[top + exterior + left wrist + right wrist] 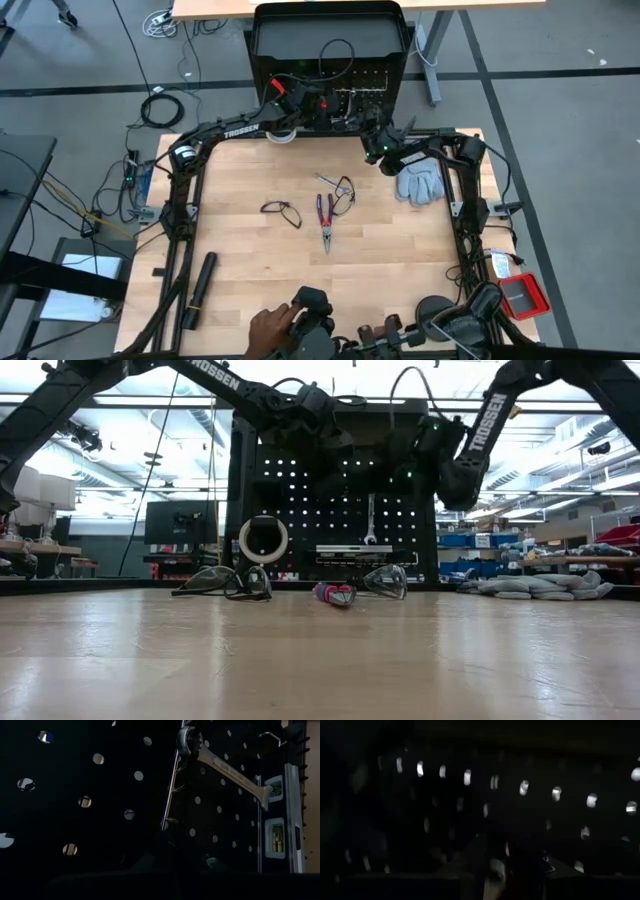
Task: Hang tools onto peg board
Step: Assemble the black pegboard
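Honestly, here is how I read it, biggest thing first.

Board: the peg board point(330, 45) stands upright at the table's far edge; a wrench point(225, 772) and a strip with white squares point(274, 815) already hang on it, and the tape ring point(263, 540) sits against its foot.

Table: pliers point(325, 218) and two pairs of glasses point(282, 211) point(343, 192) lie mid-table, not yet hung.

Risk: both arms crowd the same stretch of board; I judge a careless pull-back could knock the wrench off its hook or clip the other arm.

Left arm: reaches across to the board, left claw point(300, 100) clenched, hard up against the panel; I cannot see anything in it.

Right arm: folded in from the right, right claw point(375, 140) close to the board; I cannot tell its state from the dark wrist view.
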`<state>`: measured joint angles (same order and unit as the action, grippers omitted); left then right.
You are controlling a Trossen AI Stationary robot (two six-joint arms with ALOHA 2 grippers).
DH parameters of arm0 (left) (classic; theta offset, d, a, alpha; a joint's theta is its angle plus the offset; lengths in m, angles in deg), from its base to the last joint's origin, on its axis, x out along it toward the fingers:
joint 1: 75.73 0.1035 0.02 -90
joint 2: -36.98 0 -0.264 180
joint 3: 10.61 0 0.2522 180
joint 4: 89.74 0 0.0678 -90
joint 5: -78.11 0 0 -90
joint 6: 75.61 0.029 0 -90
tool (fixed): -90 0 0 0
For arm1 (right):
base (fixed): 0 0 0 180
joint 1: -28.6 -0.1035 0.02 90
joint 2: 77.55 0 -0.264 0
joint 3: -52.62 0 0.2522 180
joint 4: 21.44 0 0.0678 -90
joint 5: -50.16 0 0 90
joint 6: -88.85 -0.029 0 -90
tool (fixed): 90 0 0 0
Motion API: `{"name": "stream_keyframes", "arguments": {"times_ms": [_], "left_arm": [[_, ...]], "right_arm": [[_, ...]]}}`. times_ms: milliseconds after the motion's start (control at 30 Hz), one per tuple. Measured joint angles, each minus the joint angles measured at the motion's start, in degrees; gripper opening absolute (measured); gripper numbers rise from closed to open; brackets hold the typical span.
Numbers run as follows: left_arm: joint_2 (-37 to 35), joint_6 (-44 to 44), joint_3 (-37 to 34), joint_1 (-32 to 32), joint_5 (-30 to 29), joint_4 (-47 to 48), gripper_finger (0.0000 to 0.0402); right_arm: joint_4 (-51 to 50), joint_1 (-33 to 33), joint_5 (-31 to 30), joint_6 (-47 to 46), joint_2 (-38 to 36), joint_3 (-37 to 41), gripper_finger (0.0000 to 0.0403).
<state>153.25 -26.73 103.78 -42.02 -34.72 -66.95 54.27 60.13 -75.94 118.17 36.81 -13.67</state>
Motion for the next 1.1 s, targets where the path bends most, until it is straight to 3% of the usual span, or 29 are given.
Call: {"name": "stream_keyframes", "arguments": {"times_ms": [200,533,933,1100], "left_arm": [[0.02,0.25,0.04,-0.02,-0.02,0.23,0.0011],[0.02,0.39,0.08,-0.02,-0.02,1.02,0.0011],[0.02,0.39,0.04,-0.02,-0.31,0.39,0.0011],[0.02,0.42,0.04,-0.02,-0.49,0.36,0.0011]], "right_arm": [[-0.24,-0.29,-1.98,1.64,-0.11,1.74,0.0083],[0.10,-0.44,-2.97,1.76,-6.65,9.67,0.0095],[-2.56,1.28,-3.01,-1.95,-7.45,11.02,0.0164],[-1.48,1.30,-1.35,-2.15,-7.45,11.02,0.0165]]}}
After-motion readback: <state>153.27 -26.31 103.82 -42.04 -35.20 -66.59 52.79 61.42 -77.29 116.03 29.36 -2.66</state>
